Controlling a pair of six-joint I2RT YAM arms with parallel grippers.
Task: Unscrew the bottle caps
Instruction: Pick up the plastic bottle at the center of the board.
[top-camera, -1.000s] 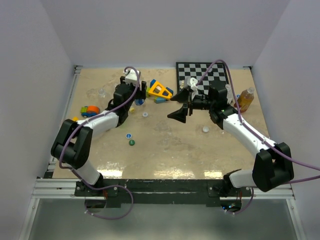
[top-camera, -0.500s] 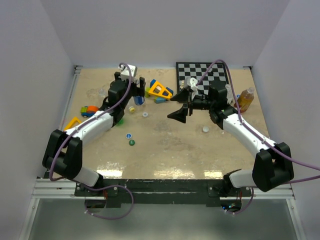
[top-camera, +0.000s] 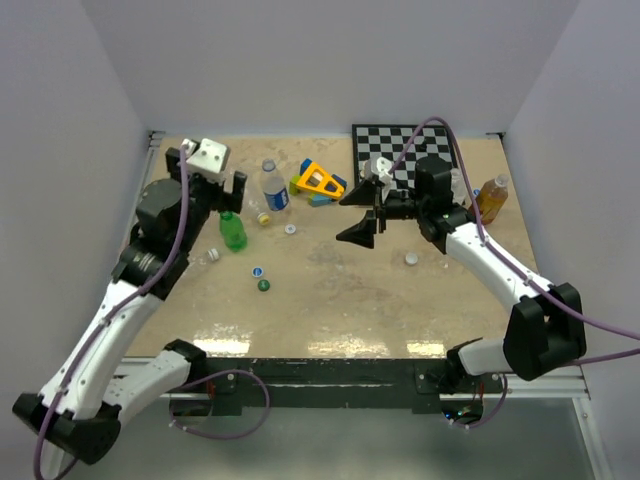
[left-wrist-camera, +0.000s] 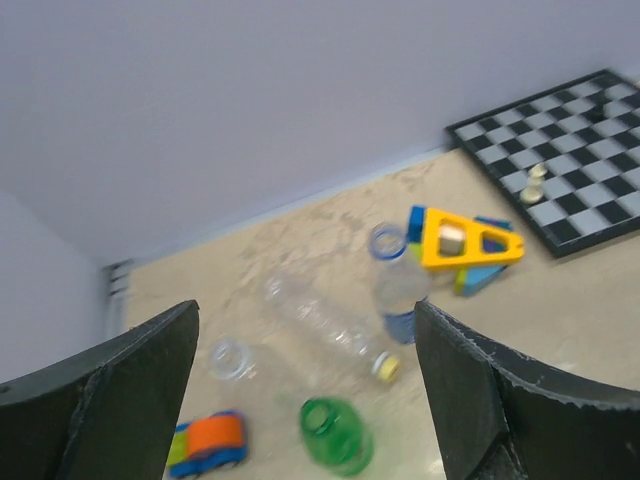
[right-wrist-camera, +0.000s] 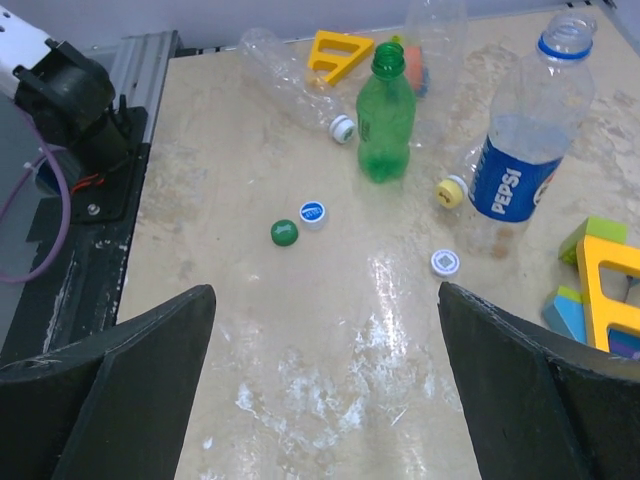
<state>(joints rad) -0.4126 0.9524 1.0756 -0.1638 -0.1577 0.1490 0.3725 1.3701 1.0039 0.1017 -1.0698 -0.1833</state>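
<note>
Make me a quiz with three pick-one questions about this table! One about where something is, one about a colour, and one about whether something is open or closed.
1. Where is the loose green cap?
A) on the chessboard
B) on the table, beside the blue cap
C) screwed onto a bottle

2. What colour is the label on the Pepsi bottle?
A) red
B) yellow
C) blue

3. How is the green bottle?
A) standing up with its mouth open
B) lying on its side
C) standing up with its cap on

Answers:
1 B: the two caps lie side by side on the bare tabletop.
2 C: the band with the name on it is blue.
3 A: it stands upright and its neck has no cap.
</note>
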